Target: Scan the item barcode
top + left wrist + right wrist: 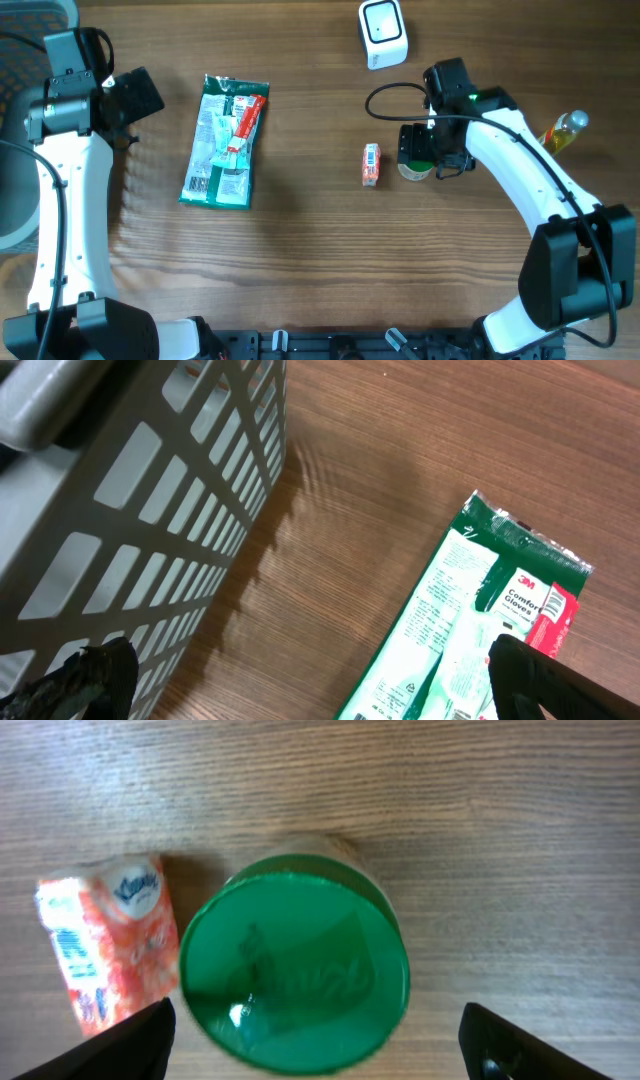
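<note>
A white barcode scanner (382, 33) stands at the far middle of the table. Directly under my right gripper (418, 158) is a jar with a green lid (295, 970). That gripper (318, 1045) is open, its fingers standing on either side of the lid with a gap on each side. An orange tissue pack (105, 950) lies just left of the jar (412, 172). A flat green glove package (225, 142) rests at the left. My left gripper (135, 95) hovers open to its upper left, holding nothing; in its wrist view the package (480, 630) lies under the right finger.
A grey slotted basket (130, 490) stands close on the left of my left gripper (320, 690). A yellow bottle (563, 130) lies at the right edge, behind my right arm. The orange tissue pack (371, 164) sits close beside the right gripper's left finger.
</note>
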Action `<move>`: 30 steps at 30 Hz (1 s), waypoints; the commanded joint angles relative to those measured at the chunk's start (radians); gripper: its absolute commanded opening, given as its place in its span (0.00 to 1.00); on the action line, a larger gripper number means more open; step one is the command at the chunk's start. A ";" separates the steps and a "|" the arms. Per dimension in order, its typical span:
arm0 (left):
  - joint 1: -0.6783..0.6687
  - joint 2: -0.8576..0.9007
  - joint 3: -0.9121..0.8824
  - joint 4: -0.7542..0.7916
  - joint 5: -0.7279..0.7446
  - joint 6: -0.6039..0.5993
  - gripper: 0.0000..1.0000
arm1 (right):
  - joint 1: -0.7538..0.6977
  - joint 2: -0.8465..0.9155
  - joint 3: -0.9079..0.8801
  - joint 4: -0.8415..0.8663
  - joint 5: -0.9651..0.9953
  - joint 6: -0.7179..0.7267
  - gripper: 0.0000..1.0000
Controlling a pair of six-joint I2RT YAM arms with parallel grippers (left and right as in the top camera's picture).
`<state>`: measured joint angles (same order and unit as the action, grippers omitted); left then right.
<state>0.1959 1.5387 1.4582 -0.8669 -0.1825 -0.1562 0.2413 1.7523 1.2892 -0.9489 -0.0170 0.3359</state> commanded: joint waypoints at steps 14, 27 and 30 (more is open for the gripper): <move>0.009 -0.013 0.013 0.003 -0.009 -0.009 1.00 | 0.003 0.011 -0.034 0.073 0.017 -0.382 1.00; 0.009 -0.013 0.013 0.003 -0.009 -0.009 1.00 | 0.003 0.128 -0.037 0.094 0.021 -0.246 0.95; 0.009 -0.013 0.013 0.003 -0.009 -0.009 1.00 | 0.003 0.140 -0.037 0.138 0.020 -0.247 0.99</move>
<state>0.1959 1.5387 1.4582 -0.8669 -0.1825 -0.1562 0.2413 1.8740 1.2587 -0.8433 -0.0135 0.0814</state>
